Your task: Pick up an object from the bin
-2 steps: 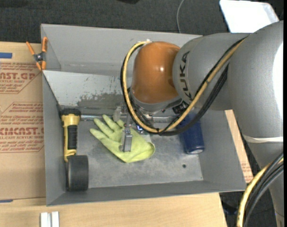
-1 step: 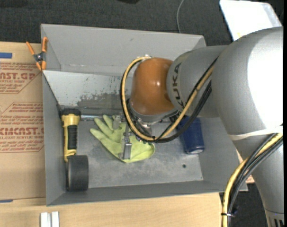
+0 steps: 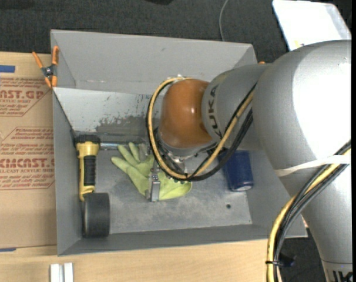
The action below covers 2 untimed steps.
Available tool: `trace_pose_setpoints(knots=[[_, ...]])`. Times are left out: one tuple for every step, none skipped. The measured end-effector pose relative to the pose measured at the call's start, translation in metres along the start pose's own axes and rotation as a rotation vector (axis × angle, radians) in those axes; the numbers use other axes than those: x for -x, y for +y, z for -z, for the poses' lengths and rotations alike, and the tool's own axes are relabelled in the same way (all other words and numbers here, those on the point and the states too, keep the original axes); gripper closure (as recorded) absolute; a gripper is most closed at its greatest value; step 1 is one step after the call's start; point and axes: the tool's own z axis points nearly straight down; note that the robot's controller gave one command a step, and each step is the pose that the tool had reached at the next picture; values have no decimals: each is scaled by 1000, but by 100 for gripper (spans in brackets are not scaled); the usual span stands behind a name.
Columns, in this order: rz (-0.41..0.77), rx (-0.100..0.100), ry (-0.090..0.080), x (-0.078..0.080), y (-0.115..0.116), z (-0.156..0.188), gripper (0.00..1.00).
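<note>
Closest to the camera is my big silver arm, coming in from the right. My gripper hangs low in the middle of the bin, right over the wrist end of 1 yellow-green glove on the floor. I cannot tell if my gripper is open or shut, or if it has anything. The glove runs from upper left to lower right. Its finger end points up and left, toward the yellow torch. I think I must go straight down.
</note>
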Motion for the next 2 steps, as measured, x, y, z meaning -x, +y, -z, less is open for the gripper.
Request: trace_pose_setpoints(knots=[[-148,1,-2,-3,-18,21,100],[-148,1,-2,-3,-18,21,100]])
